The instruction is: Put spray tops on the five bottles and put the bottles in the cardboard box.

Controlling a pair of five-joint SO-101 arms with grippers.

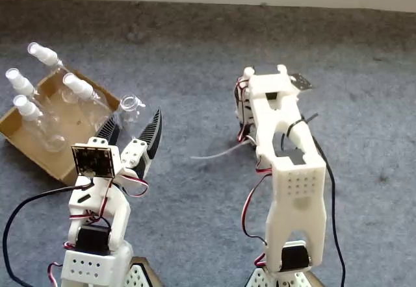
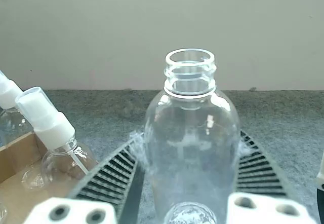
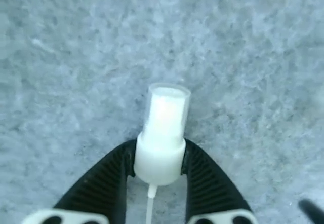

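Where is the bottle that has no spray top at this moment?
In the high view, the uncapped bottle stands upright on the left side, gripped between the fingers of the left gripper. It is just off the right corner of the cardboard box.

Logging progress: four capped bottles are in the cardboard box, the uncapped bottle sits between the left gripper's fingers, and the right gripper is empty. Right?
Not quite: the right gripper is not empty. It is shut on a spray top, as the right wrist view shows. The rest of your statement stands.
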